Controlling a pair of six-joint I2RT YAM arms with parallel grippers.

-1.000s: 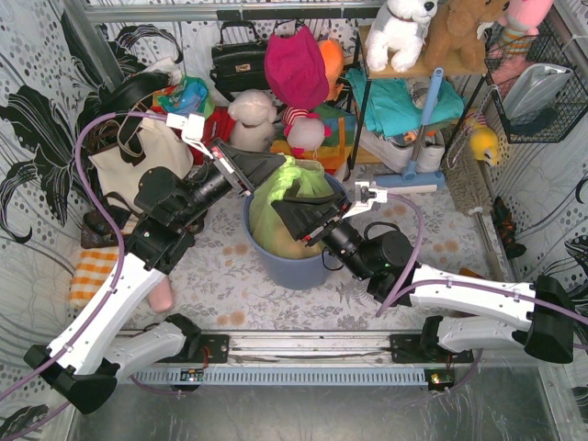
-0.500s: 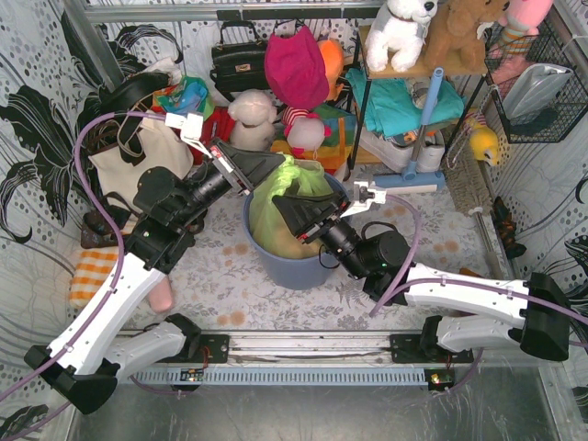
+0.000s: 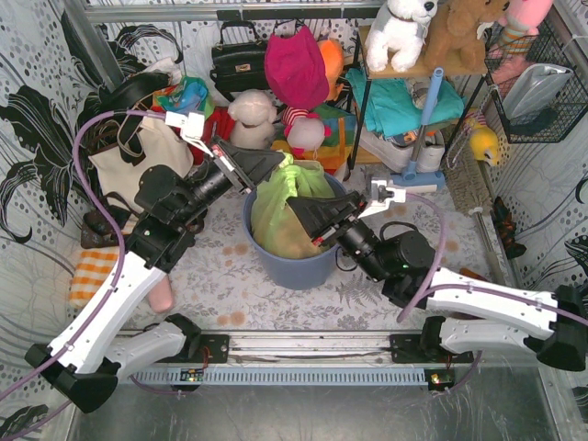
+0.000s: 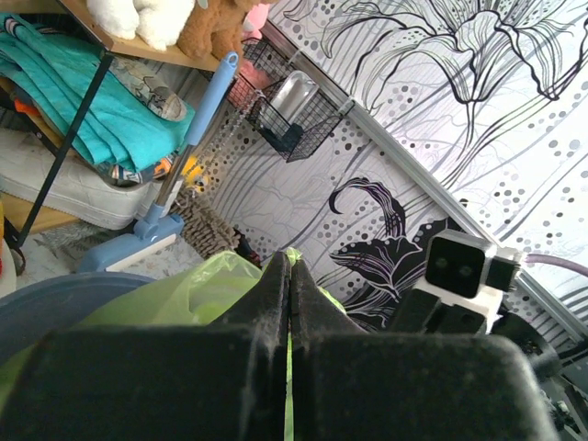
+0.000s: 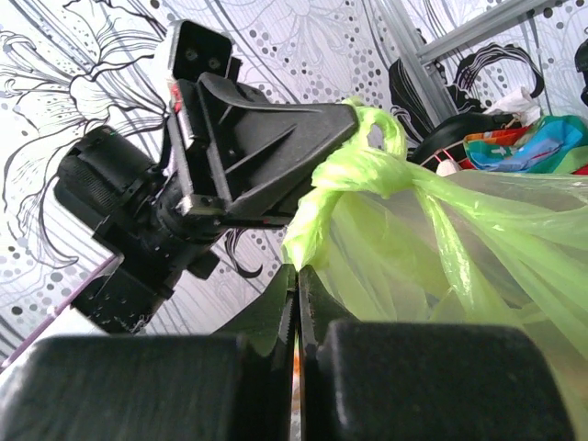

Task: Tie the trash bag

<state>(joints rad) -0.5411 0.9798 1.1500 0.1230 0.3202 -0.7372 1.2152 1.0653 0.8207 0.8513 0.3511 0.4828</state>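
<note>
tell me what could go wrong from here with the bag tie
1. The left gripper and right gripper each pinch thin film of the trash bag; a hard pull may tear it or lose it.
2. The twisted strands look loosely wrapped, so they might unwind.
3. Pulling sideways could tip the blue bin.

trash bag (image 3: pixel 276 230) filling bin (image 3: pixel 296 268), bare floor (image 3: pixel 234 296) in front, tote bag (image 3: pixel 129 167) left, shelf (image 3: pixel 424 70) behind

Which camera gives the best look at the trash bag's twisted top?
The right wrist view: the trash bag shows large, its twisted neck running to the left claw. The top view shows it small in the bin; the left wrist view shows only a green sliver.
</note>
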